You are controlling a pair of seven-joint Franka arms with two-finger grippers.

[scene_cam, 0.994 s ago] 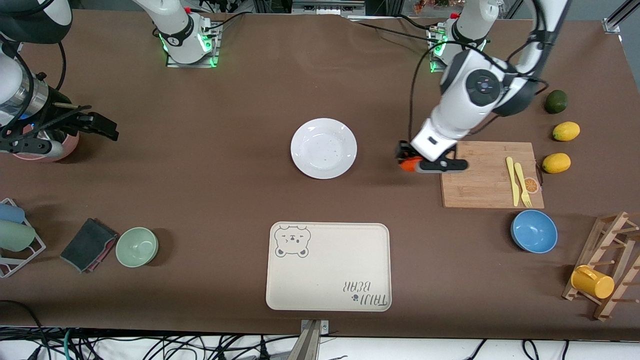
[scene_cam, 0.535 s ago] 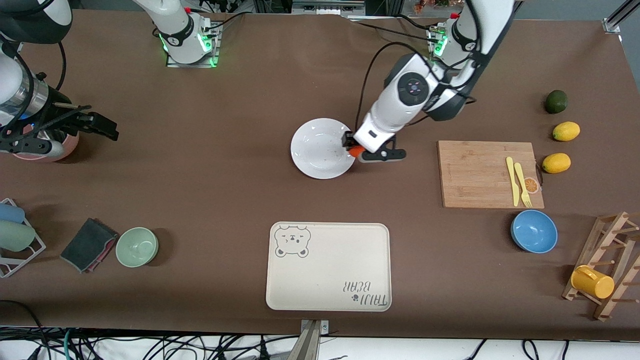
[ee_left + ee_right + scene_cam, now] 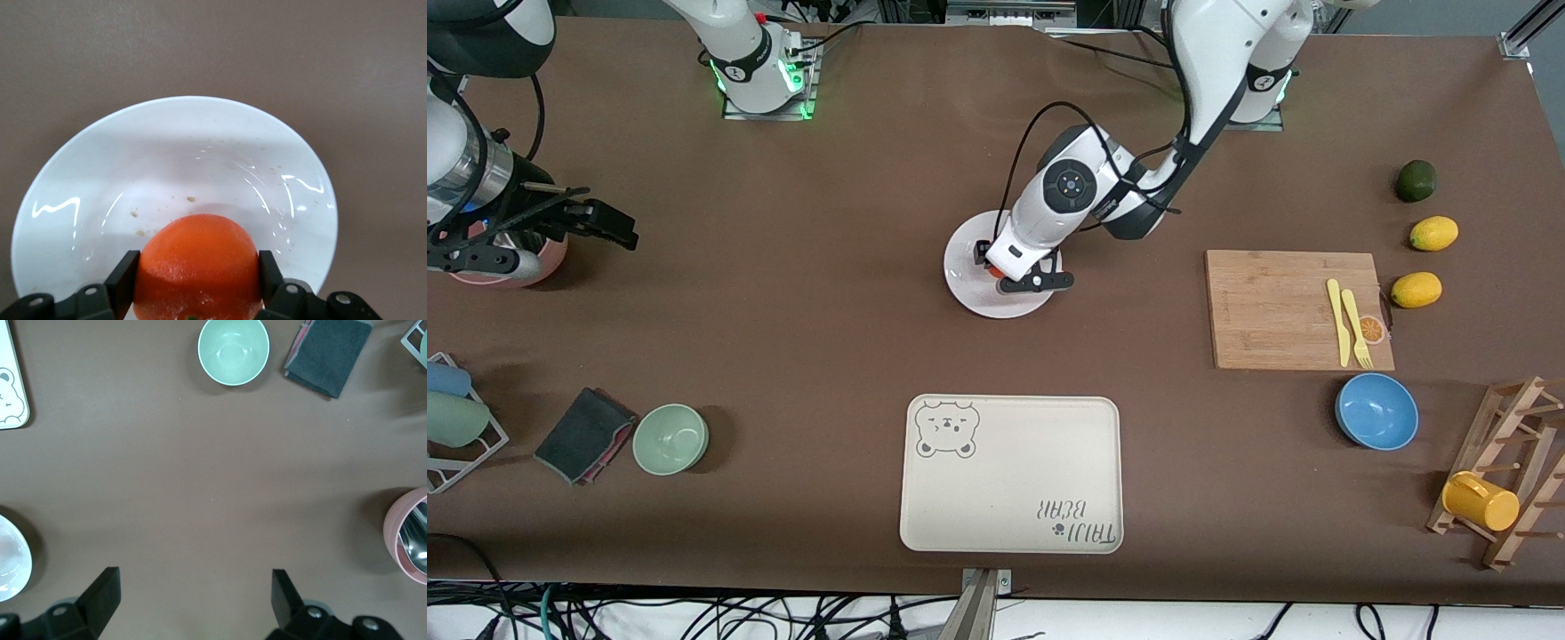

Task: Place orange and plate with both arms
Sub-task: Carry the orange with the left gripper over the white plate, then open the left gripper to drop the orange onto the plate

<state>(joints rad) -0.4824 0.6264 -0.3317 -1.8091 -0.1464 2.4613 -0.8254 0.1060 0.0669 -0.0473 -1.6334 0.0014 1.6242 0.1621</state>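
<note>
left gripper (image 3: 197, 287) hangs over the plate (image 3: 969, 298), jaws clamped on the orange (image 3: 198, 267); fingers (image 3: 122, 280) press the fruit's two flanks; in the front view only a sliver of orange (image 3: 996, 271) shows under the wrist; whether the fruit touches the plate i cannot tell

orange is round, slightly squat, so no real long axis; its dimpled end cannot be made out, so which way it points i cannot tell

plate (image 3: 220, 143) lies flat, mid-table, farther from the front camera than the tray (image 3: 1011, 473); glossy white, a few small specks on its well; round, no long axis

right gripper (image 3: 190, 600) waits over bare table near the right arm's end, beside a pink bowl (image 3: 407, 537); jaws spread wide, nothing between them; in the front view right gripper (image 3: 587, 222) sits just beside that pink bowl (image 3: 534, 262)

green bowl (image 3: 671, 438) and dark cloth (image 3: 585, 435) lie side by side, nearer the front camera, toward the right arm's end

cutting board (image 3: 1280, 311) toward the left arm's end, well apart from the plate; yellow knife and fork (image 3: 1350, 322) lie on it, long axes running toward the front camera; blue bowl (image 3: 1376, 411) nearer the camera than the board; two lemons (image 3: 1416, 290) and a dark green fruit (image 3: 1416, 180) beside the board, toward the table's end
</note>
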